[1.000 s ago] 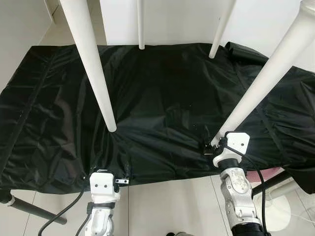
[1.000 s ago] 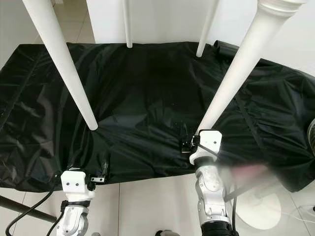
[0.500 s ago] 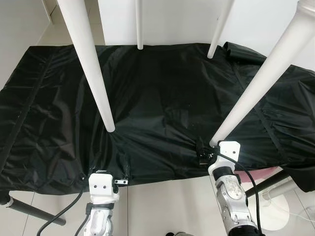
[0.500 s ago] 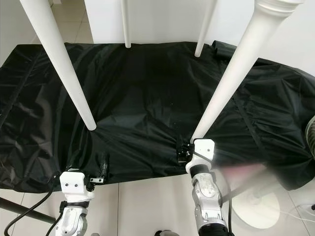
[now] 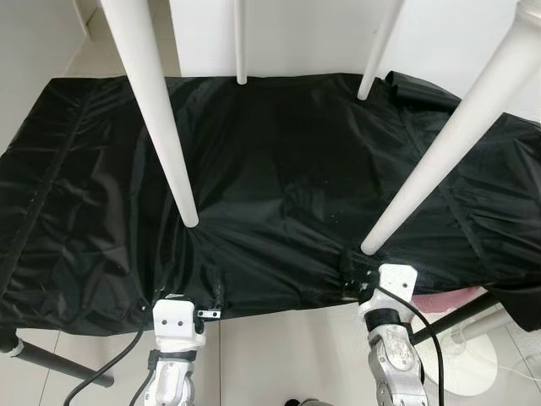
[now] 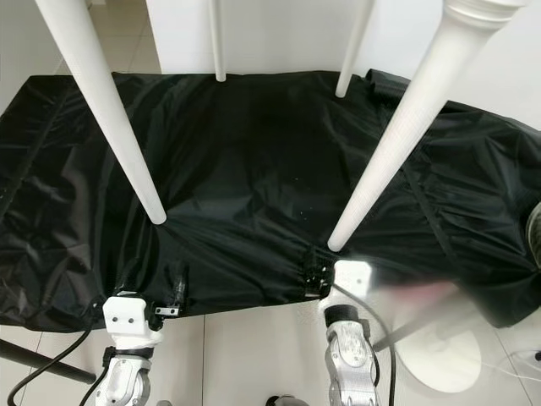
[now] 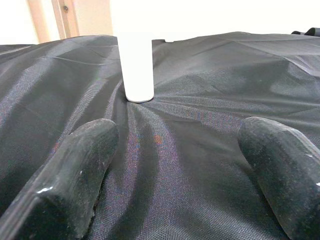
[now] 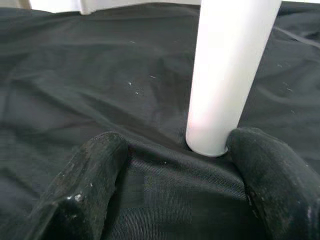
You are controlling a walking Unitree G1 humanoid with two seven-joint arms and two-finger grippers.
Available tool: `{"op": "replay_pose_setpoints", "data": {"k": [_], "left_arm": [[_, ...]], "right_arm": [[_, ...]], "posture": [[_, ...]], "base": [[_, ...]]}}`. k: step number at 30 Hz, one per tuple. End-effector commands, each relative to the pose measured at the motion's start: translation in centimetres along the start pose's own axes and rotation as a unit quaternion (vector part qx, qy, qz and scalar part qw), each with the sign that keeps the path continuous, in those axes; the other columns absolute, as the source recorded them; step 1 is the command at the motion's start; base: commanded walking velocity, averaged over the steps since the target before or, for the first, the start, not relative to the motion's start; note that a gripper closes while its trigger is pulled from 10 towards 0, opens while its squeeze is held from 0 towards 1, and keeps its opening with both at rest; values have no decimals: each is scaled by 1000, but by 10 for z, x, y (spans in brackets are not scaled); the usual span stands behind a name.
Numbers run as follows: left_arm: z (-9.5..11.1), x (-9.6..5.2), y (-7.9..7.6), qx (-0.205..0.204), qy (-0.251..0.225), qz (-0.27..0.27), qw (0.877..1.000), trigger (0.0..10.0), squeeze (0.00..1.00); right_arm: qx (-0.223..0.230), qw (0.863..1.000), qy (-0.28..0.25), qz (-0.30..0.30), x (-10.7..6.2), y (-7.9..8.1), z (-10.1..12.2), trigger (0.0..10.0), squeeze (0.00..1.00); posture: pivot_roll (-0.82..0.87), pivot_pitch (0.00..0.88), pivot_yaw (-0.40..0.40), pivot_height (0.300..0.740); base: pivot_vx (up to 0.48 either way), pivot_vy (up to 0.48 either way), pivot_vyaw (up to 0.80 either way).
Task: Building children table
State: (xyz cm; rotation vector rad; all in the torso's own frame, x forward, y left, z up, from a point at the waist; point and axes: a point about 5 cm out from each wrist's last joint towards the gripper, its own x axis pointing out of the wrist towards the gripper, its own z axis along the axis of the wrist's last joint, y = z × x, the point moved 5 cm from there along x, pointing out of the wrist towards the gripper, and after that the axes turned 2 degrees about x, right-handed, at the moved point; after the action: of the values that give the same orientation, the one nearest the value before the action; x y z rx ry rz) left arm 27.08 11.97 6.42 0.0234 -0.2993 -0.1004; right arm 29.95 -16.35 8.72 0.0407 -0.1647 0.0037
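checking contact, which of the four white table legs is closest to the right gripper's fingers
The near white tapered table leg on the robot's right: its foot sits just beyond the open right gripper, by one finger. The other three stand farther off.

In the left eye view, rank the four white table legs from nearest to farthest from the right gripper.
1. Near right leg, its foot just ahead of the right gripper.
2. Near left leg, across toward the left side of the black cloth.
3. Far right leg, at the cloth's back edge.
4. Far left leg, also at the back edge.
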Motion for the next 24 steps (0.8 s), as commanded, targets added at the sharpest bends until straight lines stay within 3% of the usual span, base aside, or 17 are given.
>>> {"op": "replay_pose_setpoints", "data": {"k": [1,5,8,9,11,14,17,19,21,22,23,24], "left_arm": [[194,171,-50,27,-81,-197,977,10000,0],[195,172,-50,28,-82,-197,977,10000,0],[196,173,-47,30,-83,-196,977,10000,0],[197,174,-46,33,-84,-196,977,10000,0],[197,174,-46,33,-84,-196,977,10000,0],[197,175,-46,38,-85,-199,976,10000,0],[197,176,-46,38,-84,-200,975,10000,0],[197,177,-47,40,-84,-202,975,10000,0],[197,178,-47,43,-84,-206,974,10000,0],[197,178,-47,43,-84,-206,974,10000,0],[198,179,-48,47,-85,-210,973,10000,0],[198,179,-48,47,-85,-210,973,10000,0]], "right_arm": [[0,1000,12,19,-7,2,-5,10000,0],[-9,999,12,36,-11,4,-4,10000,0],[-16,996,0,88,-21,14,2,10000,0],[-22,991,-3,130,-29,21,5,10000,0],[-22,991,-3,130,-29,21,5,10000,0],[-51,979,2,196,-42,22,4,10000,0],[-64,975,1,214,-44,23,4,10000,0],[-76,968,0,237,-47,25,4,10000,0],[-88,948,17,304,-62,32,-2,10000,0],[-88,948,17,304,-62,32,-2,10000,0],[-96,932,32,349,-78,35,-10,10000,0],[-96,932,32,349,-78,35,-10,10000,0]], "posture": [[68,121,-34,740],[68,125,-34,740],[68,130,-23,740],[66,132,-17,740],[66,132,-17,740],[56,138,2,740],[56,138,2,740],[57,141,6,740],[57,141,21,740],[57,141,21,740],[59,141,26,740],[59,141,26,740]], "base": [[0,0,0],[0,0,0],[0,0,0],[0,0,0],[0,0,0],[0,0,0],[0,0,0],[0,0,0],[0,0,0],[0,0,0],[0,0,0],[0,0,0]]}}
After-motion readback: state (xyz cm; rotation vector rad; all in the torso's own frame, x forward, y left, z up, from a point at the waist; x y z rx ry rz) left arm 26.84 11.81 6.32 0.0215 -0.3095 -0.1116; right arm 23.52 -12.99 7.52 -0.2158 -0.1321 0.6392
